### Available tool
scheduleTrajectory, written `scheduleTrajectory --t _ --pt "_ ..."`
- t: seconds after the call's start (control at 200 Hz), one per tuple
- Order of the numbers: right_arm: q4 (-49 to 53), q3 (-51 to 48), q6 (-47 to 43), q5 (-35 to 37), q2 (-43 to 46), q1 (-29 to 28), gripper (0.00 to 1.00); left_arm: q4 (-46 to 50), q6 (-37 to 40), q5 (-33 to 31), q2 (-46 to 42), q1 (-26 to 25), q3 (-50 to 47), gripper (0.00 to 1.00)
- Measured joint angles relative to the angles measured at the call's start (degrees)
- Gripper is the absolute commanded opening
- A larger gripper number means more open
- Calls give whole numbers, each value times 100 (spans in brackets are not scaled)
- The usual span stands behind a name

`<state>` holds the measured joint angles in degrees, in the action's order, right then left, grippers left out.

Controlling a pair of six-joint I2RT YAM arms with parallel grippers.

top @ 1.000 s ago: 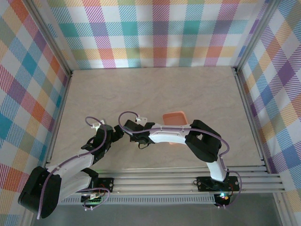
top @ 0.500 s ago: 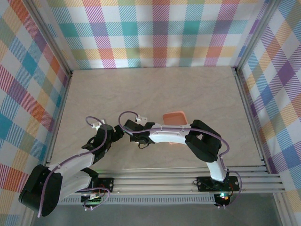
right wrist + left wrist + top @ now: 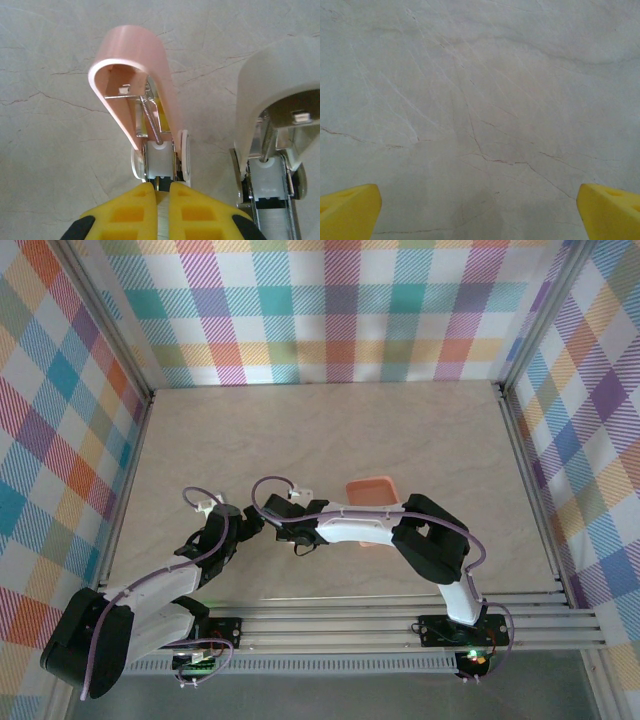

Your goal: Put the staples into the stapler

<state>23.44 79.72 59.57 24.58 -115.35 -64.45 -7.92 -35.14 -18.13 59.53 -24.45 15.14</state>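
**A:** Where is our stapler (image 3: 272,95)?

**B:** It lies on the bench (image 3: 480,75) just at our right fingers (image 3: 172,207). Its pink top is flipped up, baring the spring and the metal channel. A grey stapler lies close beside it, also open.

**A:** And our fingers?

**B:** The right pair is closed to a slit at the pink stapler's hinge end. There is a pale sliver in the slit, and we cannot tell what it is. The left fingers (image 3: 350,210) gape wide over bare bench and hold nothing.

**A:** How will it handle?

**B:** We judge it light, stiff and smooth, so it may skid. We would pinch the metal base by its sides, clear of the lid. The staples are probably brittle strips, so we should hold them gently along their length.
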Motion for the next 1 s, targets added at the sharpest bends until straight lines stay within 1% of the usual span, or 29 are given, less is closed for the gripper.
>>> scheduleTrajectory --t 0.28,0.34,0.49,0.745,0.835,0.93,1.0 --pt "68 24 20 2 -2 13 10 0 0 -2 0 0 0 100" --pt "68 26 17 -2 -2 15 11 0 0 -2 0 0 0 100" --pt "96 28 -48 -39 -2 26 19 0 2 -2 -2 0 0 100" --pt "111 26 -286 -61 44 26 21 2 31 11 -20 0 0 100" --pt "103 -11 -356 -61 201 26 21 2 114 131 -61 0 0 100" --pt "72 -214 -439 -55 592 26 21 7 240 400 -79 0 7 99" --pt "26 -426 -496 -17 953 28 22 57 310 643 -79 0 50 96"
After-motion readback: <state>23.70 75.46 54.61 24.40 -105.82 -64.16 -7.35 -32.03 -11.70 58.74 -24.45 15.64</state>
